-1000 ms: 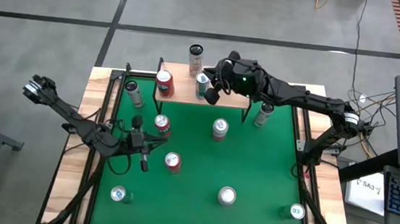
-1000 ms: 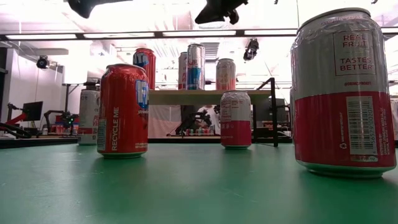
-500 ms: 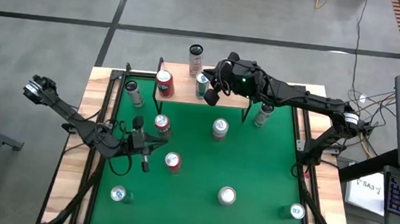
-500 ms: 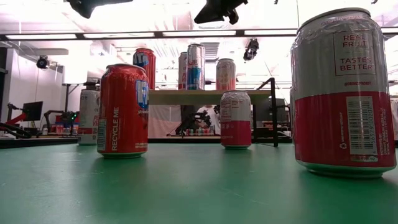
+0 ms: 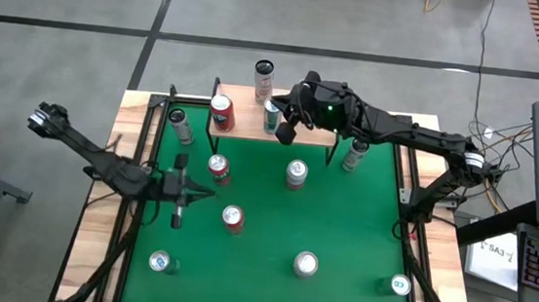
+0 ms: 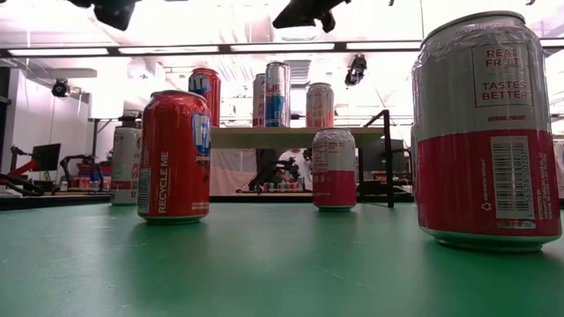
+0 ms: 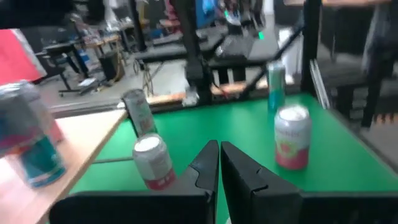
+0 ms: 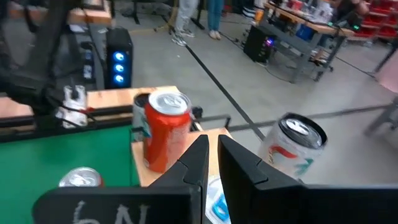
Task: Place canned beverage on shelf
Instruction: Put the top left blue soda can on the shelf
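While the right gripper [image 5: 286, 125], fingers closed and empty, hovers above the blue can [image 5: 273, 115] on the shelf [image 5: 305, 137], the closed left gripper [image 5: 178, 207] sits beside the red can on the table in front of the shelf's left leg; it should open, descend squarely and grip mid-body.

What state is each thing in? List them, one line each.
Left gripper: shut, empty.
Right gripper: shut, empty, above the shelf.
Shelf: holds four cans.
Red can: upright on the shelf.
Blue can: upright on the shelf.
Table: cans on it upright.
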Robot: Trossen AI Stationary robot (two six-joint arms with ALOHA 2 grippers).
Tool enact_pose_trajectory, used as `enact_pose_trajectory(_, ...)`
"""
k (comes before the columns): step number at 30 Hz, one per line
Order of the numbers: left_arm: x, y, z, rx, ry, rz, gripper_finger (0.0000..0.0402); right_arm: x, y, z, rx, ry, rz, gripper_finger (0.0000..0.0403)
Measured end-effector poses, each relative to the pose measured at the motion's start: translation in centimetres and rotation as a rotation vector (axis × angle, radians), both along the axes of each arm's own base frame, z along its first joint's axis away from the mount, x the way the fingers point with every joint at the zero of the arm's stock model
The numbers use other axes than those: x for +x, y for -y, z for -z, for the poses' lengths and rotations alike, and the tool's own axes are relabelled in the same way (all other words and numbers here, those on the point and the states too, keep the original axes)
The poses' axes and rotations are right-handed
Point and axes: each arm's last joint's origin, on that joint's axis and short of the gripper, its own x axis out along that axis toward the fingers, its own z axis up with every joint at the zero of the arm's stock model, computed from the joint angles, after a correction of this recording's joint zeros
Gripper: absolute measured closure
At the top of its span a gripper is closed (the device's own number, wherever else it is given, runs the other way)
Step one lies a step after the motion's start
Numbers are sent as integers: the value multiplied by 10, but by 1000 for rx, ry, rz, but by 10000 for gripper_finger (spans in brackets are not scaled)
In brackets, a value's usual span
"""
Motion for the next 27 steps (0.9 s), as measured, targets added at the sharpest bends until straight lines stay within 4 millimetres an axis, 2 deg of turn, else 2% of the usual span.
enact_pose_trajectory(5, -16, -12, 12, -62, 60, 21, 401, 0, -2, -6, 24, 30, -72, 375)
enact_pose_trajectory(10, -26, -19, 26, -170, 92, 110, 401, -3, -2, -19, 144, 95, -171, 375)
enact_pose_trajectory(14, -31, -21, 33, -189, 105, 147, 401, -4, -2, -19, 171, 85, -256, 375)
enact_pose_trajectory(21, -34, -22, 44, -139, 132, 152, 401, -3, 1, -14, 167, 64, -258, 375)
enact_pose_trajectory(27, -34, -22, 45, -134, 133, 152, 402, -6, 4, -5, 215, -15, -156, 375)
